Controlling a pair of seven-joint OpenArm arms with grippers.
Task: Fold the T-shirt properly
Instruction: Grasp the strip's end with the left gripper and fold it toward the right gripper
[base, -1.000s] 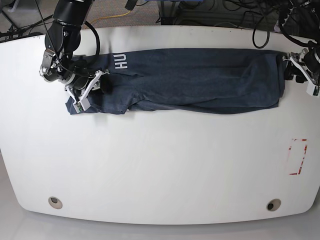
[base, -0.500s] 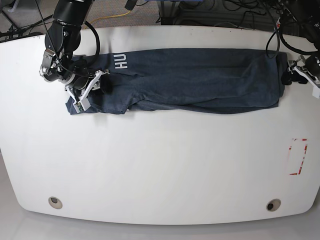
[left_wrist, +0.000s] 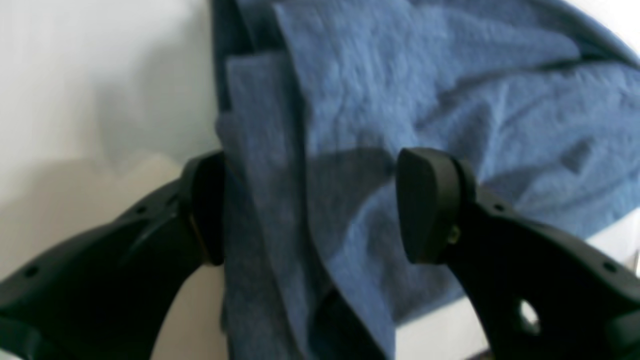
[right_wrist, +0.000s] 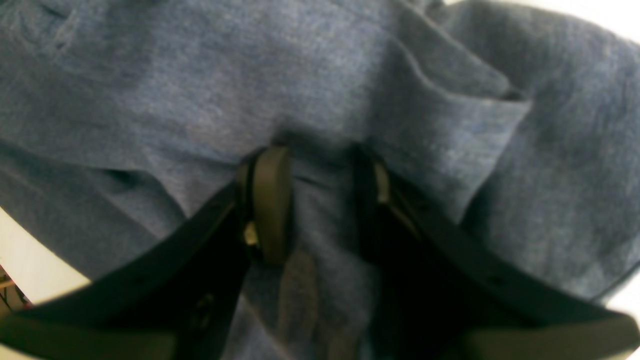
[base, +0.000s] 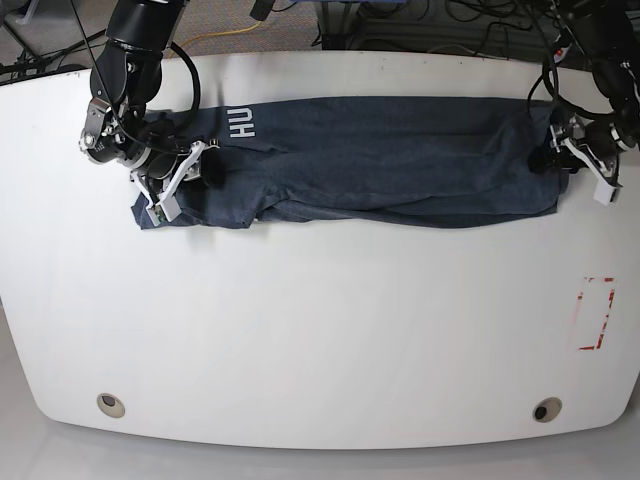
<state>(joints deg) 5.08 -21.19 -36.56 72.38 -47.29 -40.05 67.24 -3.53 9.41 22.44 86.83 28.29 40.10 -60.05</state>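
Observation:
The T-shirt lies as a long dark blue strip across the far half of the white table, with the white letters "HU" showing near its left end. My right gripper sits on that left end. In the right wrist view the right gripper is shut on a bunched fold of the T-shirt. My left gripper is at the strip's right end. In the left wrist view the left gripper stands wide open astride the layered edge of the T-shirt, not pinching it.
A red-marked rectangle is on the table at the right. Two round holes sit near the front edge. Cables lie beyond the table's back edge.
My left gripper has moved in from the table's right side onto the shirt's right end, and its jaws have spread wider. The right arm has stayed still on the left end.

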